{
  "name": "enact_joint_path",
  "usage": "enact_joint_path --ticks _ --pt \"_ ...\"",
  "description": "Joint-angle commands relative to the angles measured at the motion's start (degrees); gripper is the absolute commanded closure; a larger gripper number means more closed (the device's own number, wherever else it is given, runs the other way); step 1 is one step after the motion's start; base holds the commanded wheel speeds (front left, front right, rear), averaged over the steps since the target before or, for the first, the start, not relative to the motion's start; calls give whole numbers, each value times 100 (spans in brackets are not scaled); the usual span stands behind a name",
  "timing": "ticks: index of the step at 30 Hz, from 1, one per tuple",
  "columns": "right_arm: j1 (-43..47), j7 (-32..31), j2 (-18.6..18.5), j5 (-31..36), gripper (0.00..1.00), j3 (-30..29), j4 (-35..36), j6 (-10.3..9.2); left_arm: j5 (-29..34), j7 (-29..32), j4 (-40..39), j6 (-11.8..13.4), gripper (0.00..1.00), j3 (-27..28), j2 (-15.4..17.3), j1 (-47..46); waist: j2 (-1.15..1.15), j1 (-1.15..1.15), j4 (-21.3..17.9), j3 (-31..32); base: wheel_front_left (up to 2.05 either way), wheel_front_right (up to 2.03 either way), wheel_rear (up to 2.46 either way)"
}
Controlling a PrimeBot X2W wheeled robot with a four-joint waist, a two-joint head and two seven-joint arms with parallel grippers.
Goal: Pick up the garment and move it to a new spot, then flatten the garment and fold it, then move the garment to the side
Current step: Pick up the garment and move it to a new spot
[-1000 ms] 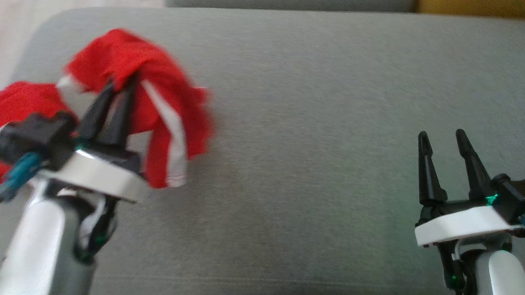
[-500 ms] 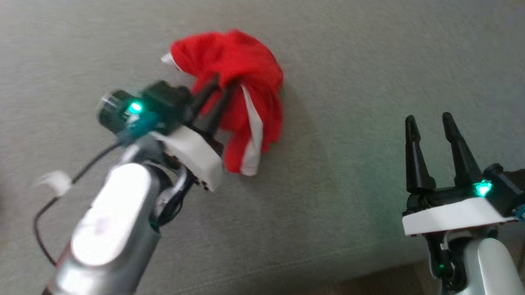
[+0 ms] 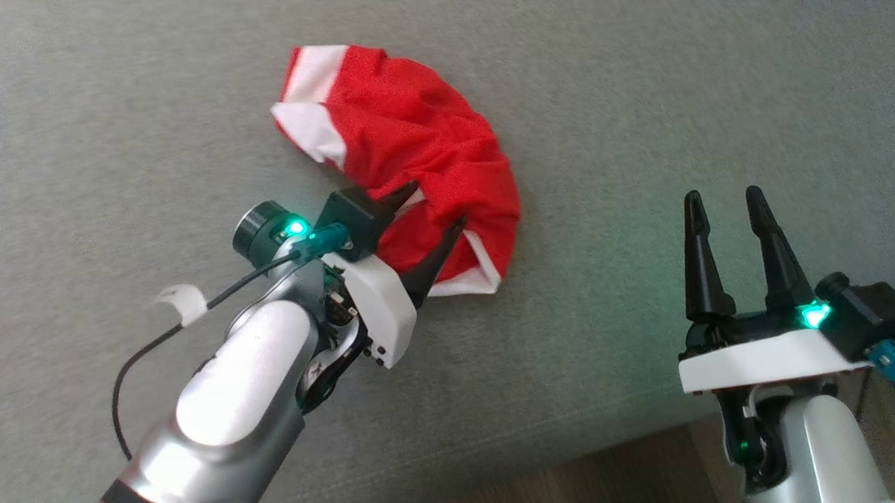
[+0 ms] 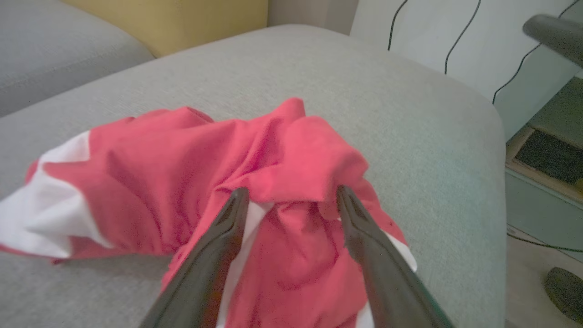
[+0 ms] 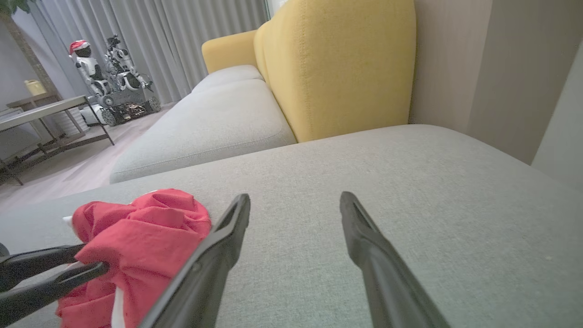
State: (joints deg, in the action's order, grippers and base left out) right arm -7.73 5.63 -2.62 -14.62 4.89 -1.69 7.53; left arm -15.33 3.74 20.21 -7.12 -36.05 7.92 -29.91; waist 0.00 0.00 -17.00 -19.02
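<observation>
Flattening looks due: the red garment [image 3: 414, 146] lies crumpled on the grey sofa cushion [image 3: 609, 101], so each pincer should take a white-edged corner and draw it outward, low and even. The left pincer [image 3: 436, 202] is open, angled down, tips at the cloth and perhaps touching it. The right pincer [image 3: 722, 192], open and empty, hovers well apart.

You see a red garment [image 3: 414, 139] with white bands, crumpled in a loose heap, lying on the grey cushion [image 3: 646, 102].
</observation>
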Motion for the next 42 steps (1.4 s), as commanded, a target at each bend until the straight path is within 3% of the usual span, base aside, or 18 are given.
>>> enact_joint_path --ticks 1,3,13,19,26,42 --pt "-156 55 -26 13 0 102 169 -4 -38 -106 -200 -23 0 173 32 -156 0 0 176 152 0 0 0" --pt "-151 24 -26 68 0 78 145 -4 -86 -288 -241 1 0 206 43 -60 0 0 346 289 0 0 0" --pt "-47 -281 -26 348 0 -100 155 -4 -459 -1216 -747 858 0 1103 269 775 0 0 1300 844 0 0 0" --pt "23 -453 -26 444 0 -149 210 -4 -623 -1528 -907 1230 0 1652 516 1115 0 0 1701 1026 0 0 0" --pt "119 -583 -26 597 0 -233 268 -4 -739 -1651 -1137 1397 0 2033 856 1597 0 0 1931 1205 0 0 0" --pt "624 -774 -26 815 0 -287 184 -4 -682 -1504 -1567 1638 0 1942 1045 2424 0 0 1869 1748 0 0 0"
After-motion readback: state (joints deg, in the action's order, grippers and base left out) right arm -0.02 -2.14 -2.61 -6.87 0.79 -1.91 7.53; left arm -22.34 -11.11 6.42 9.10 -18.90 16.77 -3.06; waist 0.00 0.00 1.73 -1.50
